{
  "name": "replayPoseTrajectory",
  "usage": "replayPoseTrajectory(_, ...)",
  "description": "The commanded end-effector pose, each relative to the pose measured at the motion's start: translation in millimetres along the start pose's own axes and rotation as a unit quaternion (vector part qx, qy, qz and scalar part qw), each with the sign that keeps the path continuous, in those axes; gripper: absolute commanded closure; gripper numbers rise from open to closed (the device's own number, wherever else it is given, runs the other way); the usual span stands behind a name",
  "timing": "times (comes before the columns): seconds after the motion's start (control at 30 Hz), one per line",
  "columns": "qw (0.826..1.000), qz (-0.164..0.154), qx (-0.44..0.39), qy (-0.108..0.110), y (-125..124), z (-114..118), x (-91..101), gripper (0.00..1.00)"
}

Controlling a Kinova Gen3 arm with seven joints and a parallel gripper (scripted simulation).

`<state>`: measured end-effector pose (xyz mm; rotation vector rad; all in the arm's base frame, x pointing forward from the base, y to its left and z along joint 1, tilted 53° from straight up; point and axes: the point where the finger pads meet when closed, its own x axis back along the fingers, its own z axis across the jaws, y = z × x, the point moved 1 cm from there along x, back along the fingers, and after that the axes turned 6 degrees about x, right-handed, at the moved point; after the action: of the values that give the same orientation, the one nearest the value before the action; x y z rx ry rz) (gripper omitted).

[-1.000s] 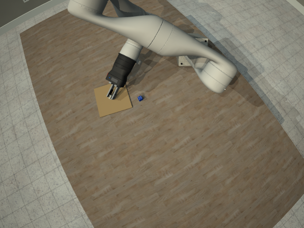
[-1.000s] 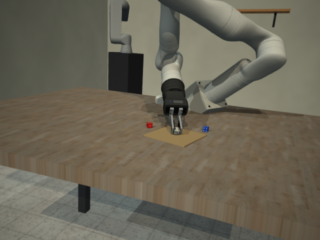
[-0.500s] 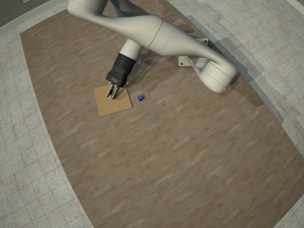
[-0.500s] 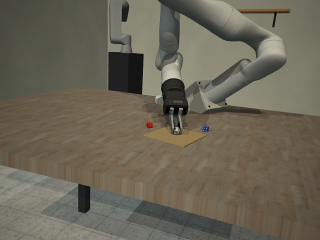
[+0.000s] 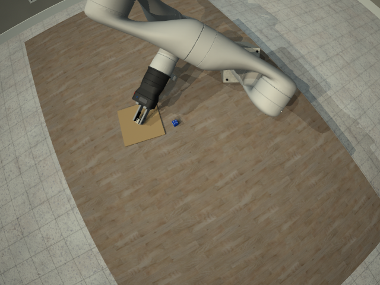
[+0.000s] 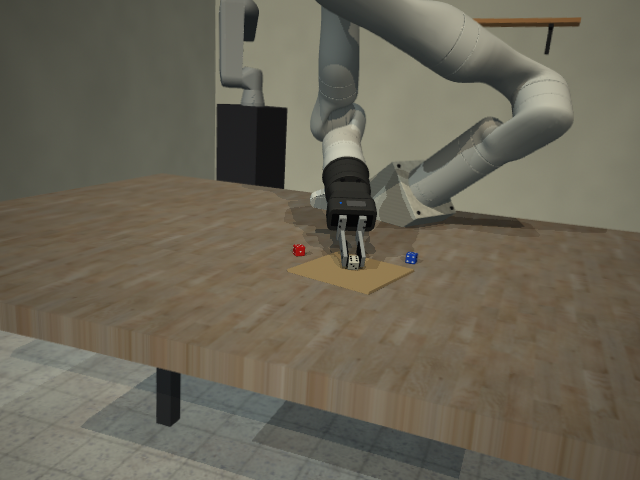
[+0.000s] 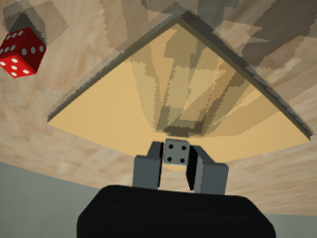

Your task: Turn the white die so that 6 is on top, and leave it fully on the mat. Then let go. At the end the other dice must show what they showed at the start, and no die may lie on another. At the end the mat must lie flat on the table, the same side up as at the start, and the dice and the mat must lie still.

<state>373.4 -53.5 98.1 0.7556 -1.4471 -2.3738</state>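
though flanked, white die (image 7: 176,151) top unreadable

A bare robotics lab or test room: the grey arm (image 6: 465,56) is bolted by a metal base plate (image 6: 408,198) to a thick wooden tabletop (image 6: 155,268). A second arm (image 6: 238,46) stands on a black pedestal (image 6: 251,144) at ten o'clock. Plain walls, a wall shelf (image 6: 527,22) and a grey tiled floor (image 6: 62,444) surround it.
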Motion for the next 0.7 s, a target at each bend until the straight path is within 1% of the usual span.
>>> replayPoseTrajectory(0.0,1.000,0.000,0.001,0.000,0.6,-0.3,0.2,0.54)
replayPoseTrajectory(0.03,1.000,0.000,0.001,0.000,0.6,-0.3,0.2,0.48)
replayPoseTrajectory(0.17,1.000,0.000,0.001,0.000,0.6,-0.3,0.2,0.48)
replayPoseTrajectory(0.2,1.000,0.000,0.001,0.000,0.6,-0.3,0.2,0.42)
replayPoseTrajectory(0.27,1.000,0.000,0.001,0.000,0.6,-0.3,0.2,0.42)
replayPoseTrajectory(0.3,1.000,0.000,0.001,0.000,0.6,-0.3,0.2,0.36)
replayPoseTrajectory(0.67,1.000,0.000,0.001,0.000,0.6,-0.3,0.2,0.36)
